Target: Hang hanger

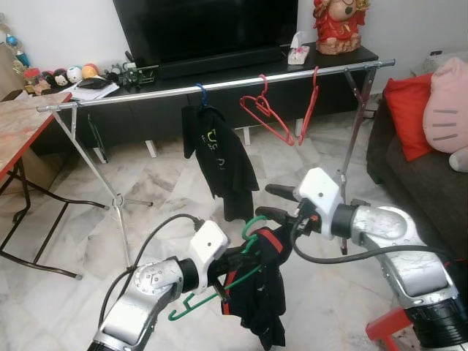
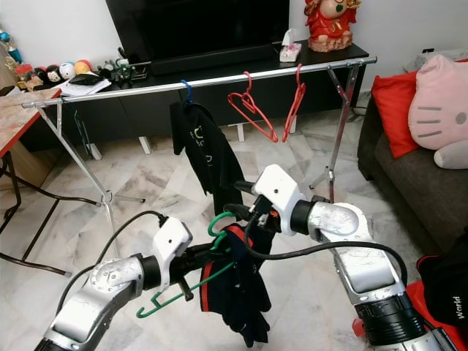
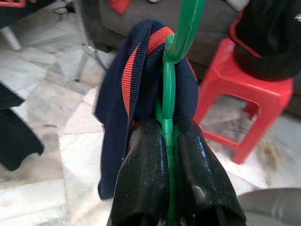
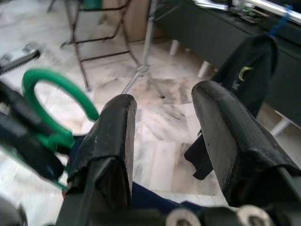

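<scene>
A green hanger (image 1: 219, 289) carries a dark navy garment (image 1: 267, 292) with a red-striped collar. My left gripper (image 1: 238, 257) is shut on the hanger's neck; in the left wrist view its fingers (image 3: 146, 174) clamp the green hanger (image 3: 168, 94) just below the hook. My right gripper (image 1: 272, 203) stands open just above and beside the green hook (image 4: 56, 110), with nothing between its fingers (image 4: 113, 136). Behind them runs a silver clothes rail (image 1: 219, 84), holding a black shirt (image 1: 219, 157) on a blue hanger and two red hangers (image 1: 267, 113).
The rail's legs (image 1: 117, 197) stand on the marble floor. A black TV console (image 1: 241, 73) is behind it, a table (image 1: 18, 124) at left, a dark sofa (image 1: 420, 175) with cushions at right, and a red stool (image 1: 387, 329) near my right arm.
</scene>
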{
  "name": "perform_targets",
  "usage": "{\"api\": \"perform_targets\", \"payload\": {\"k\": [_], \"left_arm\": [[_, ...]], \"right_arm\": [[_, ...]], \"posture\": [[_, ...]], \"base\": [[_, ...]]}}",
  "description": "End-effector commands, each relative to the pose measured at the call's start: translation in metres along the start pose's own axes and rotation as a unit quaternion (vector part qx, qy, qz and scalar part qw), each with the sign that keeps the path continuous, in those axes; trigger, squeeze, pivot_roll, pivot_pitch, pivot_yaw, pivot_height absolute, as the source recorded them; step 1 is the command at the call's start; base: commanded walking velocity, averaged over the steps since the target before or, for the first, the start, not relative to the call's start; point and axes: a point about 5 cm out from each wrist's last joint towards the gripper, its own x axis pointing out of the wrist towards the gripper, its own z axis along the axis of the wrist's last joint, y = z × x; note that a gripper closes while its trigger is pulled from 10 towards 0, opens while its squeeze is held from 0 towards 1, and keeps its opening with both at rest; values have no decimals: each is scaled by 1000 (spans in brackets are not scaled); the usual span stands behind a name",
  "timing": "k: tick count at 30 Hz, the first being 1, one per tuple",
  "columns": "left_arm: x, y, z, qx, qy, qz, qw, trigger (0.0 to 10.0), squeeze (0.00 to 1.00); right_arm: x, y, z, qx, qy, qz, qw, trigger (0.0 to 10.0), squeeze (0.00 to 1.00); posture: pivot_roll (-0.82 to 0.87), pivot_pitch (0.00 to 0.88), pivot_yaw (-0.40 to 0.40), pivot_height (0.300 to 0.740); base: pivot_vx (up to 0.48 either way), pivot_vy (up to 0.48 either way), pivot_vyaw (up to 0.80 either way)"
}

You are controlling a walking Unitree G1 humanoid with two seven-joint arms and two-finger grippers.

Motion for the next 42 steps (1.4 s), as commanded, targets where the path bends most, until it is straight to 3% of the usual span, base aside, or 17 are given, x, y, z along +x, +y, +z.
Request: {"api": "perform_targets", "payload": {"k": [1, 3, 8, 15, 19, 25, 33, 42], "left_arm": [[-3, 1, 10, 15, -11, -15, 1000, 10000, 0], [-5, 0, 8, 17, -3, -33, 999, 10000, 0], [-12, -1, 7, 26, 13, -61, 998, 10000, 0], [-14, -1, 9, 33, 14, -74, 997, 10000, 0], [-14, 0, 9, 32, 15, -76, 996, 10000, 0], [-11, -9, 18, 65, 7, -119, 991, 10000, 0], [-9, -11, 20, 76, 5, -127, 989, 10000, 0], [-8, -12, 22, 81, 1, -130, 988, 10000, 0]], "right_arm": [[-3, -3, 1, -17, 4, 22, 1000, 10000, 0], [-8, -1, -12, -51, 39, 66, 996, 10000, 0], [-14, -8, -20, -79, 70, 109, 988, 10000, 0], [-9, -5, -21, -96, 78, 157, 980, 10000, 0], [-9, -7, -22, -100, 75, 164, 979, 10000, 0], [-7, 4, -34, -85, 90, 262, 957, 10000, 0], [-2, 7, -44, -82, 108, 294, 946, 10000, 0], [5, 13, -50, -75, 106, 305, 943, 10000, 0]], "posture": [[-129, 0, 137, 740], [-128, 0, 138, 740], [-126, 0, 140, 740], [-120, 0, 138, 740], [-120, 0, 138, 740], [-111, 0, 137, 740], [-112, 0, 139, 740], [-110, 0, 138, 740]], "base": [[0, 0, 0], [0, 0, 0], [0, 0, 0], [0, 0, 0], [0, 0, 0], [0, 0, 0], [0, 0, 0], [0, 0, 0]]}}
